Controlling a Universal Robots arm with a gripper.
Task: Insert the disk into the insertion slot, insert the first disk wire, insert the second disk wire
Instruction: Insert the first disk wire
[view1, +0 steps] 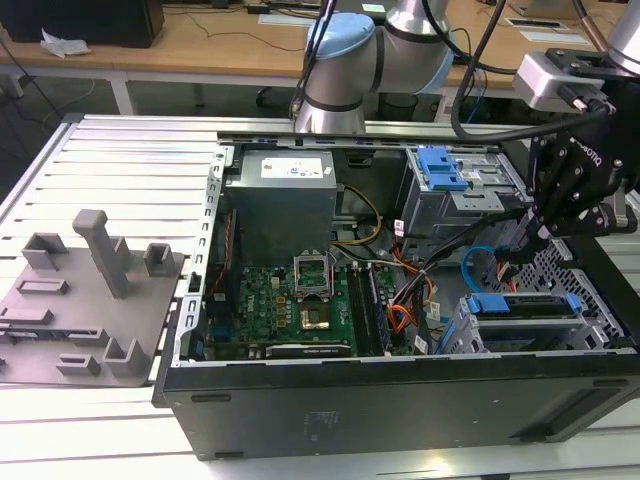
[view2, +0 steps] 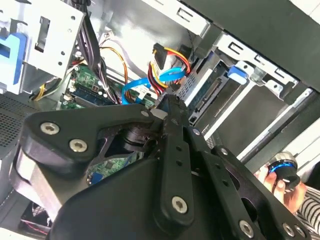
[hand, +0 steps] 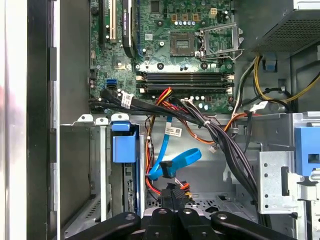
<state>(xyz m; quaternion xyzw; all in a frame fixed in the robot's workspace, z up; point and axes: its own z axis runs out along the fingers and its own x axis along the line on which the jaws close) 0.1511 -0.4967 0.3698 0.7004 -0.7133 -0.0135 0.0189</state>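
Seated in low perforated silver insertion slot (view1: 457, 336), lower right of exterior view: flat disk (view1: 525, 320), bright blue plastic carrier edge and long axis running left-right. Nearby, glossy light-blue second disk wire (hand: 176, 162), curved into a ribbon loop. Matte black gripper (hand: 172, 190) pinched closed beside loop.

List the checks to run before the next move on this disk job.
1. Seating of the disk in the insertion slot: ok.
2. The second disk wire plugged into the disk: cannot tell.
3. The end effector close by that wire's loop: ok.
4. The orange and yellow wires away from the end effector: not ok, they crowd it.
5. A person's hand outside the case: ok.
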